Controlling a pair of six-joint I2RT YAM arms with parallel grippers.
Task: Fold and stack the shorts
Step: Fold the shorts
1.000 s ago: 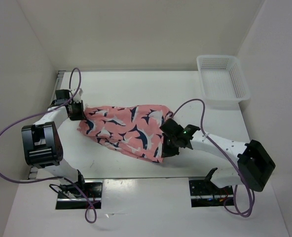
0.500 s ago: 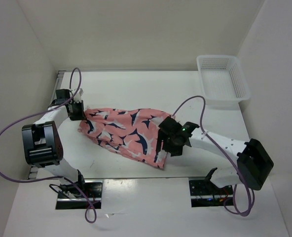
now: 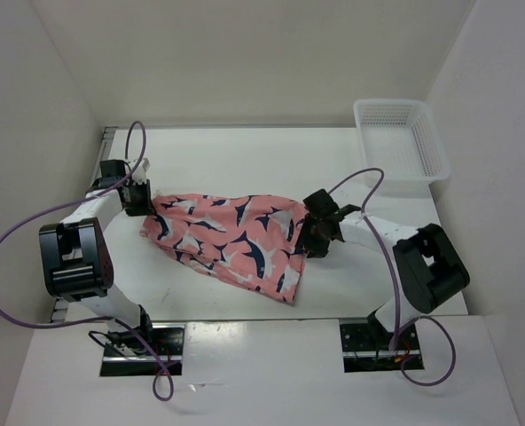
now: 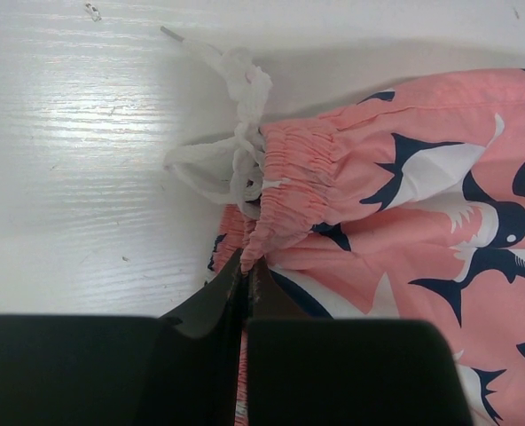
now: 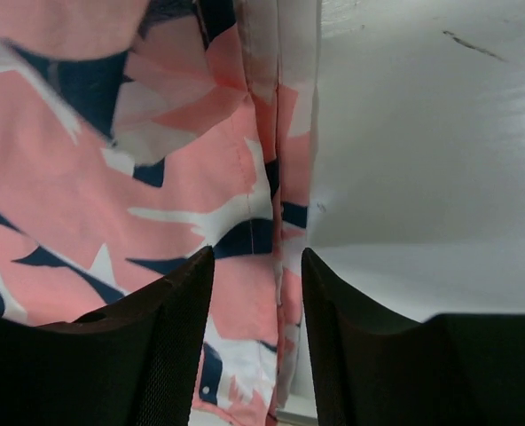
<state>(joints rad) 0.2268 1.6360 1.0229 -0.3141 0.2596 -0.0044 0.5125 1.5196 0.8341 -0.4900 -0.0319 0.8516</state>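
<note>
Shorts (image 3: 227,235) lie stretched across the middle of the desk (image 3: 245,160), waistband at 9 o'clock and leg hems trailing toward 5 o'clock, with layers stacked along the hem. What has changed is on your right side. A second ago the right claw (image 3: 316,236) sat over the lower hem corner with its arm reaching in from 4 o'clock. Now it has slid up along the hem edge toward 3 o'clock, and the arm has tucked its elbow back. In the wrist view the right claw (image 5: 258,257) stands wide, with the hem lying loose between and beneath its fingers and nothing pinched. The cloth has narrowed slightly at the top right but otherwise keeps its place.

Your left claw (image 4: 245,271) has not moved. It is clamped tight on the gathered waistband just below the white drawstring (image 4: 236,169).

This reads as a regrasp, not a fold. One end is anchored, the other end is free, and you need a fresh hold on that hem before any fold can begin. The white mesh basket (image 3: 395,182) waits at 2 o'clock, well apart.
</note>
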